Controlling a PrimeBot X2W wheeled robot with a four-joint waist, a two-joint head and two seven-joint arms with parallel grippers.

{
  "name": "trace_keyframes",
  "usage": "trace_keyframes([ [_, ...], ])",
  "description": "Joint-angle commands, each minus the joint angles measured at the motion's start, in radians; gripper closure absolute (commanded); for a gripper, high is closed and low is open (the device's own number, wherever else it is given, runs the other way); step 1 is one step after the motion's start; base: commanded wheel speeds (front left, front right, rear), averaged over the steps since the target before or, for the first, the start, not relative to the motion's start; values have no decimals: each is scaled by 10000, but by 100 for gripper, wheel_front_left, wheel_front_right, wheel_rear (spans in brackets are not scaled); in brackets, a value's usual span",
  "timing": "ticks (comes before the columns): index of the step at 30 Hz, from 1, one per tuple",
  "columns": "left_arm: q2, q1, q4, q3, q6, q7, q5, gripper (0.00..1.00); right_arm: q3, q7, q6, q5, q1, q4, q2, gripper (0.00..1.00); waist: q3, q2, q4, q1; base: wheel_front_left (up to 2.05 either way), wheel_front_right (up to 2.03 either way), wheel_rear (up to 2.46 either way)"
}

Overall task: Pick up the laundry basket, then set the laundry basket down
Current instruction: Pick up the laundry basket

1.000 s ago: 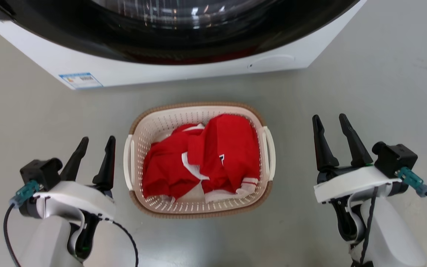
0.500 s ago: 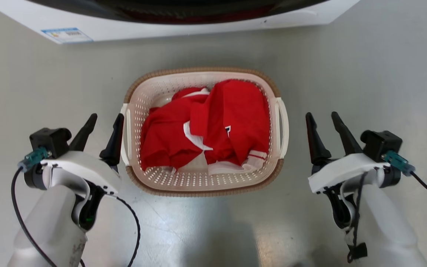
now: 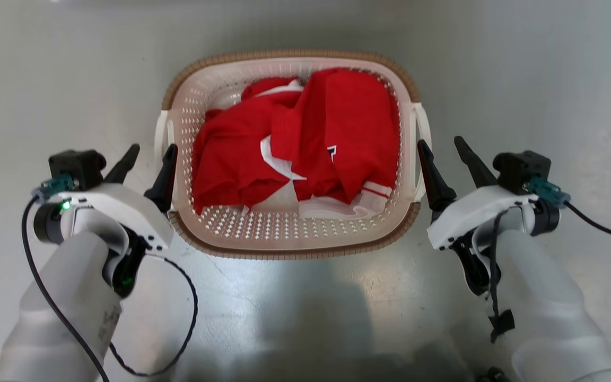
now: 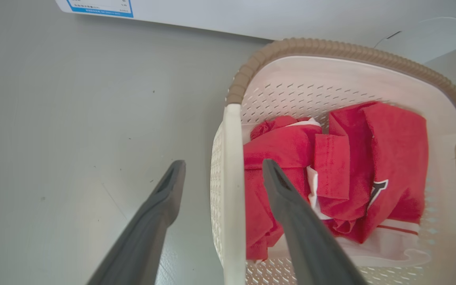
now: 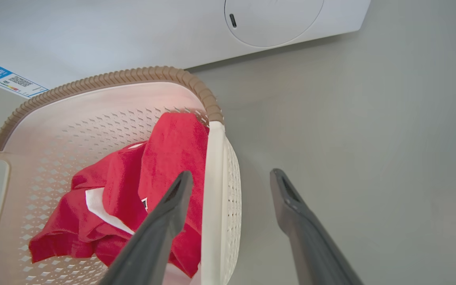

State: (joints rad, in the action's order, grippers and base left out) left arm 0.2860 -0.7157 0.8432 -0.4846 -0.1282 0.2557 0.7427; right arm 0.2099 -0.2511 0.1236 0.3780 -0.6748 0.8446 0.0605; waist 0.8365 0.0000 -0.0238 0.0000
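Nearest the robot, the left gripper (image 3: 155, 146) stands at the left side of the laundry basket (image 3: 295, 253) and the right gripper (image 3: 439, 140) at its right side. Both have their jaws spread wide and hold nothing. In the wrist views each pair of fingers straddles a white bar, the left handle (image 4: 232, 178) and the right handle (image 5: 212, 190). One finger is outside the basket over the floor (image 3: 284, 318), the other inside above the red clothes (image 3: 337, 122) (whether any finger touches the plastic I cannot tell).

The basket sits flat on the floor, so I judge the pick-up is only lined up. Closing on both handles, lifting and setting down are all left to do.

A small dark mark (image 3: 332, 154) on the cloth looks like part of a logo, too folded to read. Beyond the basket's far rim is the washer (image 5: 93, 31), with a blue-edged sticker (image 5: 10, 82) whose print is too small to read.
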Motion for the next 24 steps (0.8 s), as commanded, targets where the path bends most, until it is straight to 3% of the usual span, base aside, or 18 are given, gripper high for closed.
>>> trace_keyframes([
  [1,439,-245,96,42,-25,61,181,0,387,-107,71,131,64,110,-103,0,344,0,3,0,0,0,0],
  [16,496,-1131,752,-1319,-25,61,1338,0,793,-107,71,462,-759,558,-103,0,1127,0,33,0,0,0,0],
  [20,508,-1236,793,-1550,-25,61,1558,12,803,-107,71,485,-805,436,-103,0,1130,0,48,0,0,0,0],
  [21,516,-1248,796,-1587,-25,61,1598,15,806,-107,71,483,-795,417,-103,11,1123,0,53,0,0,0,0],
  [22,522,-1256,801,-1625,-25,61,1639,22,812,-107,71,480,-786,410,-103,32,1117,0,60,0,0,0,0],
  [23,526,-1263,812,-1664,-25,61,1681,47,822,-107,71,481,-784,403,-103,60,1111,0,64,0,0,0,0],
  [24,529,-1271,824,-1700,-25,61,1726,60,834,-107,71,489,-782,394,-103,74,1102,0,64,0,0,0,0],
])
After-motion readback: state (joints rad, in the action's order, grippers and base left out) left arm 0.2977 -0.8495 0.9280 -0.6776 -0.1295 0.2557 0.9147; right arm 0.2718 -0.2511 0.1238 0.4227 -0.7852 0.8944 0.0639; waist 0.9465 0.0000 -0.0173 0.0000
